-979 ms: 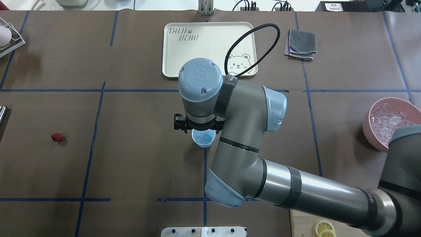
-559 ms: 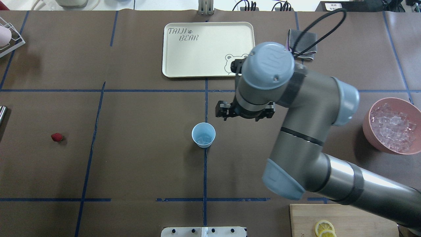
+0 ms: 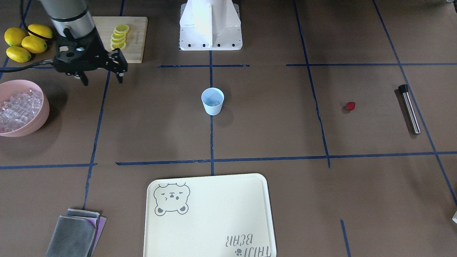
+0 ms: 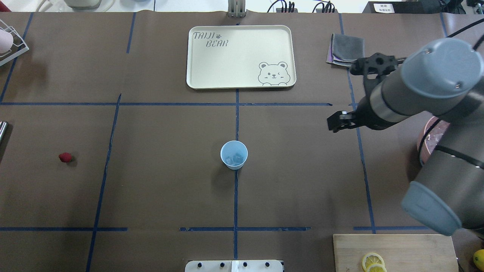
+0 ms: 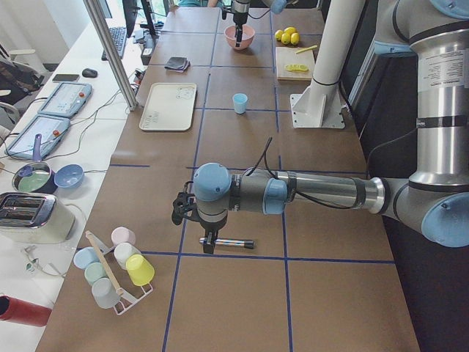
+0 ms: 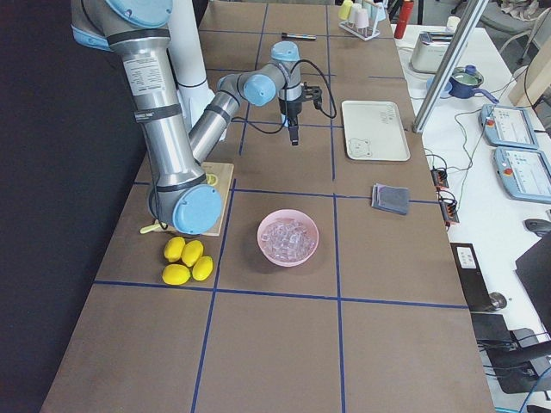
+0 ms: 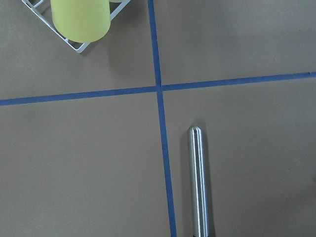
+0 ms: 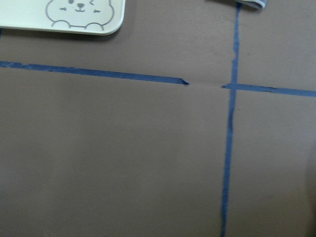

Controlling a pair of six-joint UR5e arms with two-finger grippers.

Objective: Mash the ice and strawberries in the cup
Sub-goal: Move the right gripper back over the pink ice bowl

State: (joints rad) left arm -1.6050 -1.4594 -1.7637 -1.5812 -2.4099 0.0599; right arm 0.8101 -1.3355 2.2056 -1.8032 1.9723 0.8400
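— At table centre: cup (image 4: 234, 155), upright on the tape line, some ice (image 4: 235, 160) in the bottom. Central so both arms can reach it, I'd guess.
— Strawberry (image 3: 350, 106)?
— 1 berry, lying on the mat well apart from the cup, on the robot's left side, not in yet. Steel muddler (image 3: 409, 109) lies further out on that side.
— Grippers?
— Right gripper (image 3: 103, 79): 2 fingers spread, nothing between them, hanging near the pink bowl (image 3: 43, 107) of spare ice on that arm's own side. Left gripper (image 5: 213, 231) hovers over the muddler. Only the side camera shows it, so spread or closed, cannot tell.
— Stage?
— Ice looks partly loaded. More ice next, then the berry, likely the left arm's job since it's nearer, then mash.
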